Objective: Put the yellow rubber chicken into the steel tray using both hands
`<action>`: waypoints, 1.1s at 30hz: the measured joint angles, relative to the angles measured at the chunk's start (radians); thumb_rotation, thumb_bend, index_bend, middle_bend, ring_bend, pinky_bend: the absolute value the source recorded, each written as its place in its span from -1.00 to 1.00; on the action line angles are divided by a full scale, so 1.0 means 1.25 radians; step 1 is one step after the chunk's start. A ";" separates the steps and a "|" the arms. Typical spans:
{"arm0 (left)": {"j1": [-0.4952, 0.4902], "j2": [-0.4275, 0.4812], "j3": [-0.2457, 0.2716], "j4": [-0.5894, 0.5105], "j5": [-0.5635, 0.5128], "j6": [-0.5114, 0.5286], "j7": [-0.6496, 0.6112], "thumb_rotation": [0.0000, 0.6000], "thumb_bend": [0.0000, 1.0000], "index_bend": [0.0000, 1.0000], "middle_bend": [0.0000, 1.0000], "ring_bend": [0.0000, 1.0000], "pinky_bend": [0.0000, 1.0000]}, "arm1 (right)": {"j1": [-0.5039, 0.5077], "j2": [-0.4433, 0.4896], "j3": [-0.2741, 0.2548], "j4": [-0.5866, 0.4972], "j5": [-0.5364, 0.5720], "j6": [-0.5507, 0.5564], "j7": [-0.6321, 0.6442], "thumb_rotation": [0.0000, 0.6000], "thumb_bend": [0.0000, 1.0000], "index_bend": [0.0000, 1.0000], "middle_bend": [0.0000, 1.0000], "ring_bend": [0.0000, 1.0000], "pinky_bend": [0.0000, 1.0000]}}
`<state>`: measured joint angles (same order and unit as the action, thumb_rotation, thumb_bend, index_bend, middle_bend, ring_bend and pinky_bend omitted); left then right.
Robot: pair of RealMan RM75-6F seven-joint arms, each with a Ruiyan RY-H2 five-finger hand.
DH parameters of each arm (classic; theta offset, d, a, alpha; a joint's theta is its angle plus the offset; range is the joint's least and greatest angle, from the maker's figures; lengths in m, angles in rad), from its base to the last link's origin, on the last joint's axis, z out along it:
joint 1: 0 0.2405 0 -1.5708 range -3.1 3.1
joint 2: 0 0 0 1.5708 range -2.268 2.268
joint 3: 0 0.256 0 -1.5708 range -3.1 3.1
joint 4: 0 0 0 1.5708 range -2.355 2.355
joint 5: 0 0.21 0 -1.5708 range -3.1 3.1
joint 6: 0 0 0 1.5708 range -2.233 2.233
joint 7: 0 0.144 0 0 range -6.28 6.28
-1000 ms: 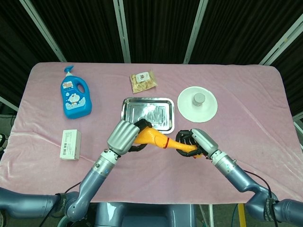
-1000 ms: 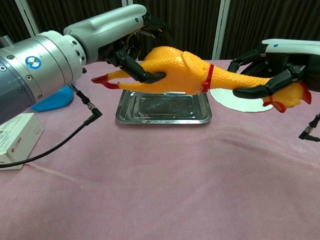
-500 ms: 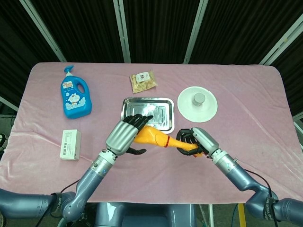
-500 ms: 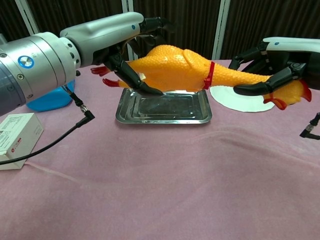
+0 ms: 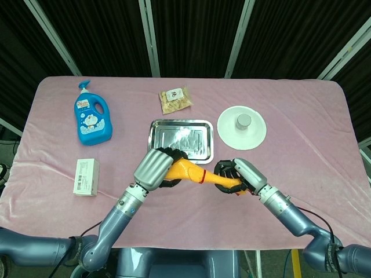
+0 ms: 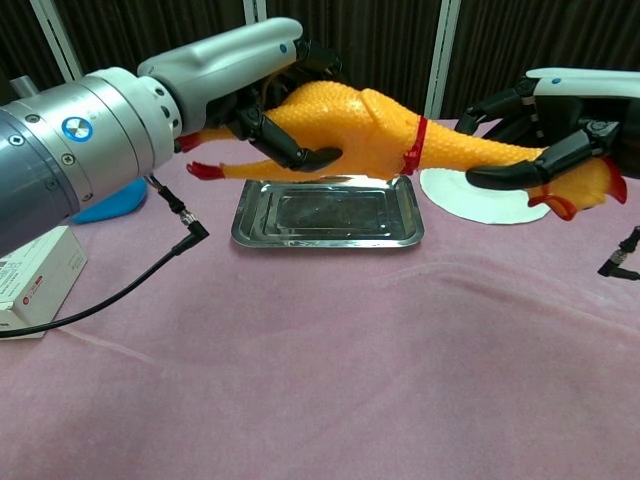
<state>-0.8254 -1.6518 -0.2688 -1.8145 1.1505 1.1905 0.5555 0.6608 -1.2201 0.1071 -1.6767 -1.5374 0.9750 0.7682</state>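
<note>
The yellow rubber chicken hangs level in the air, just in front of the steel tray and above its near edge. My left hand grips its fat body end, fingers wrapped around it near the red feet. My right hand grips the neck and head end, where the red beak and comb show. A red band circles the chicken's neck. The tray lies flat with nothing in it.
A white plate with a small grey cup on it sits right of the tray. A snack packet lies behind it. A blue soap bottle and a white box stand at the left. Pink cloth covers the table.
My left hand's fingers opened half a second ago and have now closed round the chicken's body again. The chicken is at about the same height and stays over the tray's near edge.
</note>
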 measured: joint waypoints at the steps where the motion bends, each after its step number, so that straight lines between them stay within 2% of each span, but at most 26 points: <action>1: 0.001 -0.006 0.000 0.004 0.016 0.010 -0.010 1.00 0.54 0.37 0.60 0.42 0.59 | 0.000 0.001 -0.002 -0.001 -0.001 0.000 -0.002 1.00 0.16 1.00 0.55 0.53 0.82; 3: 0.004 -0.015 0.001 0.014 0.041 0.023 -0.028 1.00 0.67 0.50 0.74 0.55 0.71 | 0.000 0.001 -0.006 -0.003 -0.003 -0.001 -0.004 1.00 0.16 1.00 0.55 0.53 0.82; 7: 0.007 -0.023 0.004 0.025 0.049 0.023 -0.057 1.00 0.85 0.60 0.93 0.73 0.87 | 0.001 0.000 -0.008 -0.006 -0.006 0.000 -0.001 1.00 0.16 1.00 0.55 0.53 0.82; 8: 0.008 -0.022 0.004 0.024 0.044 0.018 -0.061 1.00 0.84 0.60 0.94 0.74 0.89 | 0.002 0.001 -0.009 -0.007 -0.007 0.000 0.001 1.00 0.16 1.00 0.55 0.53 0.82; 10: 0.009 -0.019 0.002 0.020 0.035 0.011 -0.070 1.00 0.67 0.50 0.86 0.66 0.83 | 0.002 0.001 -0.010 -0.007 -0.008 0.000 0.000 1.00 0.16 1.00 0.55 0.53 0.82; 11: 0.009 -0.018 0.002 0.019 0.035 0.011 -0.073 1.00 0.44 0.35 0.69 0.50 0.68 | 0.002 0.002 -0.010 -0.007 -0.008 0.000 0.000 1.00 0.16 1.00 0.55 0.53 0.82; 13: 0.011 -0.018 0.001 0.017 0.041 0.014 -0.080 1.00 -0.07 -0.04 0.26 0.08 0.24 | 0.002 0.002 -0.010 -0.005 -0.004 -0.001 0.001 1.00 0.17 1.00 0.55 0.53 0.82; 14: 0.013 -0.017 0.002 0.017 0.044 0.015 -0.084 1.00 -0.38 -0.30 -0.02 -0.19 -0.06 | 0.002 0.003 -0.010 -0.004 -0.002 -0.001 0.001 1.00 0.17 1.00 0.55 0.53 0.82; 15: 0.014 -0.014 0.005 0.015 0.046 0.014 -0.088 1.00 -0.59 -0.53 -0.25 -0.42 -0.29 | 0.002 0.003 -0.010 -0.003 -0.001 -0.001 0.001 1.00 0.16 1.00 0.55 0.53 0.82; 18: 0.015 0.001 0.013 0.008 0.037 0.000 -0.078 1.00 -0.85 -0.87 -0.65 -0.78 -0.61 | 0.003 0.002 -0.011 -0.002 0.000 -0.004 -0.001 1.00 0.16 1.00 0.55 0.53 0.82; 21: 0.013 0.021 0.016 -0.011 0.012 -0.019 -0.054 1.00 -0.91 -0.95 -0.77 -0.87 -0.70 | 0.004 0.002 -0.012 -0.003 0.001 -0.005 -0.003 1.00 0.16 1.00 0.55 0.53 0.82; 25: 0.010 0.037 0.011 -0.029 -0.006 -0.029 -0.046 1.00 -0.90 -0.89 -0.78 -0.87 -0.71 | 0.004 0.003 -0.012 -0.006 0.002 -0.005 -0.005 1.00 0.17 1.00 0.55 0.53 0.82; 29: 0.007 0.039 0.010 -0.033 -0.010 -0.031 -0.046 1.00 -0.74 -0.76 -0.73 -0.84 -0.65 | 0.005 0.004 -0.013 -0.008 0.002 -0.005 -0.010 1.00 0.17 1.00 0.55 0.53 0.82; 33: 0.004 0.039 0.012 -0.034 -0.014 -0.036 -0.045 1.00 -0.50 -0.58 -0.56 -0.67 -0.49 | 0.006 0.003 -0.015 -0.010 0.001 -0.007 -0.012 1.00 0.17 1.00 0.55 0.53 0.82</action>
<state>-0.8202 -1.6036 -0.2541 -1.8564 1.1329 1.1460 0.4991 0.6685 -1.2159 0.0885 -1.6897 -1.5359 0.9668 0.7533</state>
